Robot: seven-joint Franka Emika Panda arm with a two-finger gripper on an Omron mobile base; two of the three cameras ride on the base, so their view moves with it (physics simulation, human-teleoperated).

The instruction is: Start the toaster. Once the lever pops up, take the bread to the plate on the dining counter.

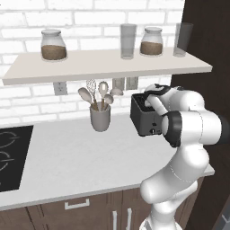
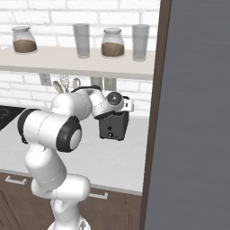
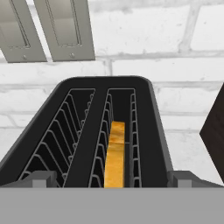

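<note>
The toaster [image 1: 144,120] [image 2: 112,126] stands on the pale grey worktop against the brick wall, at the right end. In the hand view I look down into its two slots [image 3: 105,135]; the bread [image 3: 116,153] sits edge-up in the right slot, sunk below the rim. My gripper [image 3: 113,181] hovers just above the toaster's near edge, open, one fingertip [image 3: 41,178] at each side with nothing between them. The hand [image 1: 150,99] [image 2: 117,102] sits over the toaster's top. The plate and the dining counter are out of view.
A grey utensil cup [image 1: 100,117] stands left of the toaster, a black hob [image 1: 11,155] at the far left. A shelf [image 1: 108,65] with jars and glasses hangs overhead. A tall dark panel [image 2: 193,112] bounds the right side. Wall outlets [image 3: 48,28] sit behind the toaster.
</note>
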